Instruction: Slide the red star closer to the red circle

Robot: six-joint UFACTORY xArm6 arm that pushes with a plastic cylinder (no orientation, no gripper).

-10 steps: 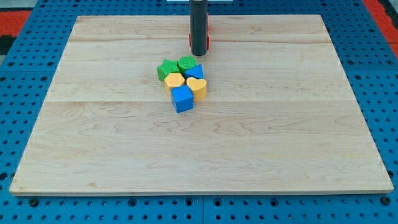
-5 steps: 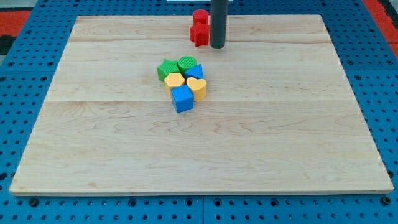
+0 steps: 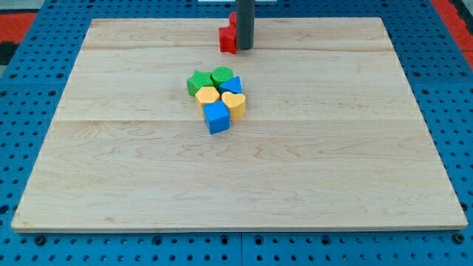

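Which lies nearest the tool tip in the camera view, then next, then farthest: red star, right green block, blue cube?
From my tip:
1. Red star, touching its left side.
2. Right green block, below, atop the cluster.
3. Blue cube, cluster's bottom.

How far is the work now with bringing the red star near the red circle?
It looks almost done: the two red blocks show as one touching patch near the view's top, though the rod hides part and I cannot tell the star from the circle. My tip stands against their right side. Little seems left.

wooden board (image 3: 310, 170) | red blocks (image 3: 228, 38) top | green/yellow/blue cluster (image 3: 217, 96) centre
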